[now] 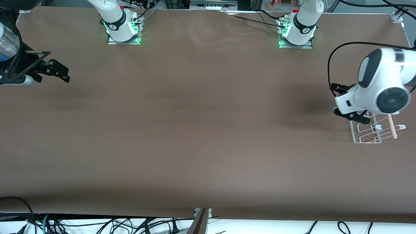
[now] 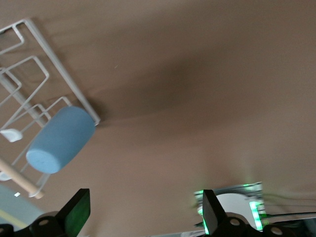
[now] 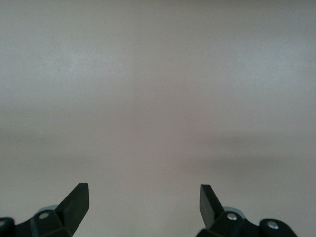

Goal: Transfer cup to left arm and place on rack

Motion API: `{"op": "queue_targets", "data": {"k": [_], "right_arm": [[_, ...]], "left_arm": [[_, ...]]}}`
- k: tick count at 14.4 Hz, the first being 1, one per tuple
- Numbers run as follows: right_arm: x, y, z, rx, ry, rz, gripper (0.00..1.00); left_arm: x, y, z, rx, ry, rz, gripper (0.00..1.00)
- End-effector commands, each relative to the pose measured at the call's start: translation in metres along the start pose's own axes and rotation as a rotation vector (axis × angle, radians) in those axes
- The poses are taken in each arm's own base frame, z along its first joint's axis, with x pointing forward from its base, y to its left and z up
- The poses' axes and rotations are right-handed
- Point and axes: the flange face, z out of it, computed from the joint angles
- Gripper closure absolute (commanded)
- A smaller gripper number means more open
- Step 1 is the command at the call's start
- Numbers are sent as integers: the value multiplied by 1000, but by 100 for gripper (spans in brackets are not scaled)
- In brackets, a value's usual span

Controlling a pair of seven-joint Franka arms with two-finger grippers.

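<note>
The light-blue cup [image 2: 59, 140] rests tilted on the prongs of the white wire rack [image 2: 61, 66], near one corner. In the front view the rack [image 1: 373, 133] stands at the left arm's end of the table, and the arm's wrist hides the cup. My left gripper [image 1: 336, 99] hovers just beside the rack, open and empty; in the left wrist view [image 2: 143, 197] the cup is off to one side of its jaws. My right gripper [image 1: 63, 73] waits at the right arm's end of the table, open and empty, and in the right wrist view [image 3: 144, 197] it is over bare tabletop.
A light wooden rod [image 1: 391, 126] runs along the rack and also shows in the left wrist view [image 2: 19, 180]. The brown table [image 1: 201, 130] spreads wide between the two arms. The left arm's base [image 1: 297, 31] stands at the table's edge farthest from the front camera.
</note>
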Motion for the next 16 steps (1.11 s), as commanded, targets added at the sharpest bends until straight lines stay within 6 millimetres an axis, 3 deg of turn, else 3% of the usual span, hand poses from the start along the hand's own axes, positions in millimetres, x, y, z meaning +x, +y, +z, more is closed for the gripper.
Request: {"op": "queue_targets", "data": {"k": [1, 4, 8, 9, 12, 14, 16], "right_arm": [[9, 1, 7, -8, -20, -3, 1], [11, 2, -6, -9, 1, -10, 1], [7, 3, -6, -16, -24, -7, 1], [6, 2, -4, -18, -35, -10, 1], [6, 2, -4, -18, -38, -9, 1], [6, 2, -4, -18, -38, -9, 1], [6, 1, -4, -19, -38, -10, 1]], "left_arm": [[-13, -5, -64, -98, 124, -11, 0], [-25, -9, -107, -104, 229, 16, 0], [-30, -5, -118, -139, 264, -17, 0], [-46, -1, -130, -142, 298, -62, 0], [-65, 54, -138, -94, 331, -220, 0], [-67, 62, -142, -69, 410, -274, 0], [-70, 45, -140, -76, 449, -309, 0]]}}
